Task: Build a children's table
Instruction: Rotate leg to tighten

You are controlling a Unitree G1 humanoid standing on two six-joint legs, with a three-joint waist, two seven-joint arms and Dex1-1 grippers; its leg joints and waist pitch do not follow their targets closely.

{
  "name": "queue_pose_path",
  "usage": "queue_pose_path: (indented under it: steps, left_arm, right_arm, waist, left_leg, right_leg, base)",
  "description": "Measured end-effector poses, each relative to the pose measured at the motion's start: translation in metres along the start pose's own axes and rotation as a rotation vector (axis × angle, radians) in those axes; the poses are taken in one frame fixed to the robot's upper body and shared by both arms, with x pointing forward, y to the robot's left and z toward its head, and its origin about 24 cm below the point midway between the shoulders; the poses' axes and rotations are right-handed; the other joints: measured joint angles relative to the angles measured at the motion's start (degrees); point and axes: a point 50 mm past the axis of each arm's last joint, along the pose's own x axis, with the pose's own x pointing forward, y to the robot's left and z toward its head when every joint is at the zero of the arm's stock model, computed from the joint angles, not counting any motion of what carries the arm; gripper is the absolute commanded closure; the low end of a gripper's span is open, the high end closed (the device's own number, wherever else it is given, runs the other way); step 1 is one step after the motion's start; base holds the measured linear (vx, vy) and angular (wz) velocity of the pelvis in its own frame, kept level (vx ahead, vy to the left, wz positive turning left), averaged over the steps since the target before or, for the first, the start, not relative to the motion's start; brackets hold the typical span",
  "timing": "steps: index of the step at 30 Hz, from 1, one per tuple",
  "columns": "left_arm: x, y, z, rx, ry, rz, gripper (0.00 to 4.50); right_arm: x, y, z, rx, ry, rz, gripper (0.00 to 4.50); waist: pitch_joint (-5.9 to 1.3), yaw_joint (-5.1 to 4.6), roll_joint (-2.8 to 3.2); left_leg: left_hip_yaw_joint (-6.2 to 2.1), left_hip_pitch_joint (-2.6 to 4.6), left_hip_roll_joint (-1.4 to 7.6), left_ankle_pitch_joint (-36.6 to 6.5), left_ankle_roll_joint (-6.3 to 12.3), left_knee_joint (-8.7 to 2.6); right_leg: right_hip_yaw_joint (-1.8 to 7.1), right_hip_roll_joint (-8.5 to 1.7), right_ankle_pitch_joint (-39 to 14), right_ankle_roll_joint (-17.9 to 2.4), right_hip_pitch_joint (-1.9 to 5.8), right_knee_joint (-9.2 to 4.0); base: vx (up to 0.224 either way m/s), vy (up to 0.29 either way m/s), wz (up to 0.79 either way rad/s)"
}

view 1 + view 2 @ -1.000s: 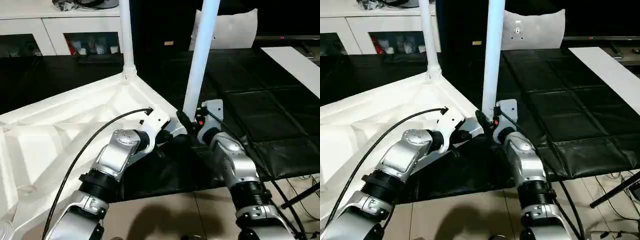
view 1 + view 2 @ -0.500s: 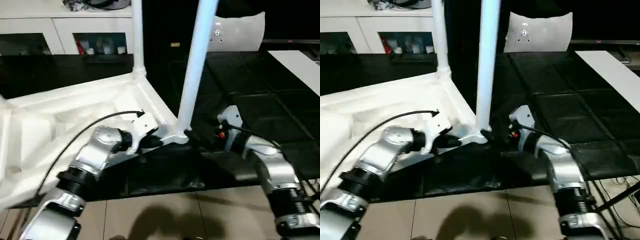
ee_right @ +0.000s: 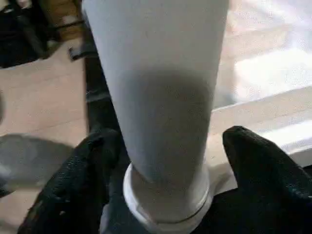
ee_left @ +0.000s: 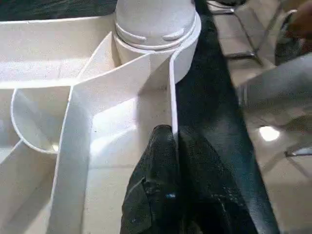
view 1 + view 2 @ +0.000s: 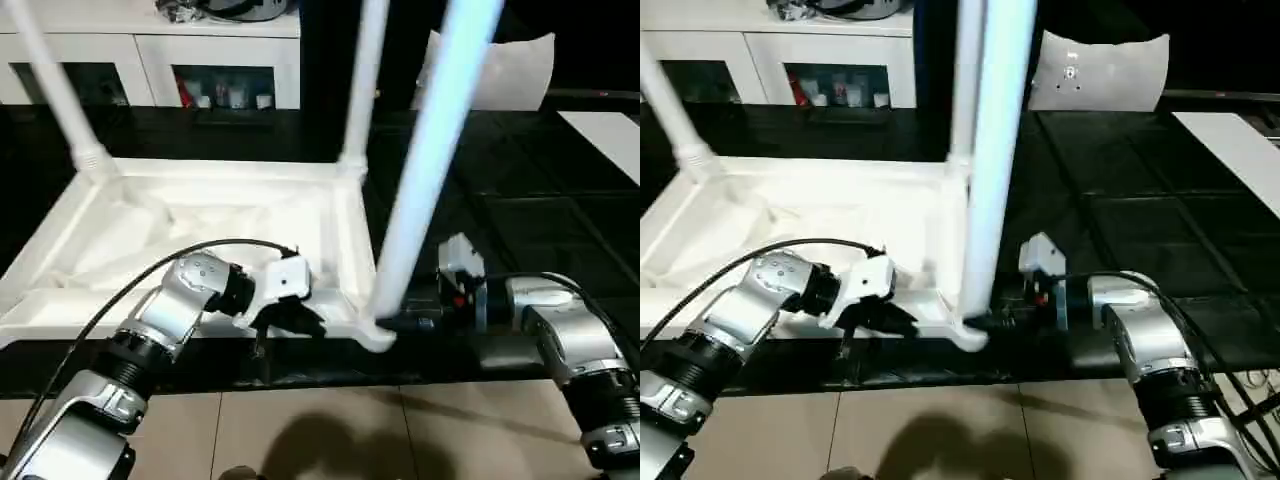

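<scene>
**Upturned table, three legs up**

The white table top (image 5: 215, 225) lies ribbed side up on a black mat (image 5: 530, 215). Three legs rise from its corners; the nearest leg (image 5: 425, 170) stands at the near right corner. The left gripper (image 5: 290, 318) sits at the near rim. The right gripper (image 5: 405, 322) reaches to the nearest leg's base. White cabinet (image 5: 150, 50) behind.

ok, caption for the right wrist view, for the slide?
Right gripper fingers straddling the base of a leg seated in the tabletop corner socket.
</scene>
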Motion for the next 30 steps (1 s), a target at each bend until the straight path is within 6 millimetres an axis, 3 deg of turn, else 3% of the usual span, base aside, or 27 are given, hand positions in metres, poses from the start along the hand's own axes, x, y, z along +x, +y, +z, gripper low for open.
queue_pose_path:
  steps: [15,26,30]
  left_arm:
    - [0.0,-0.004,0.0,0.02,-0.001,-0.071,4.5]
    - [0.003,-0.003,0.0,-0.087,-0.041,-0.045,4.5]
    - [0.002,0.004,-0.002,-0.173,-0.04,0.078,4.5]
  right_arm:
    - [0.005,0.002,0.004,0.02,0.011,0.118,2.42]
    - [0.008,0.007,0.001,0.103,-0.026,0.068,2.51]
    - [0.017,0.0,0.0,0.142,-0.076,-0.096,2.51]
  waist:
    - [-0.02,0.32,-0.04]
    - [-0.02,0.5,-0.04]
    - [-0.01,-0.57,-0.05]
  left_leg:
    - [-0.01,-0.01,0.01,0.0,0.0,0.03]
    - [-0.01,0.03,0.01,0.0,0.0,0.03]
    - [-0.05,0.13,0.0,0.2,0.05,0.05]
  right_leg:
    - [-0.02,0.0,0.0,0.0,0.01,0.03]
    - [-0.01,0.0,0.0,0.0,0.03,0.05]
    - [-0.01,0.01,0.0,0.1,0.04,0.03]
  base:
    - [0.0,0.0,0.0]
    - [0.0,0.0,0.0]
    - [0.0,0.0,0.0]
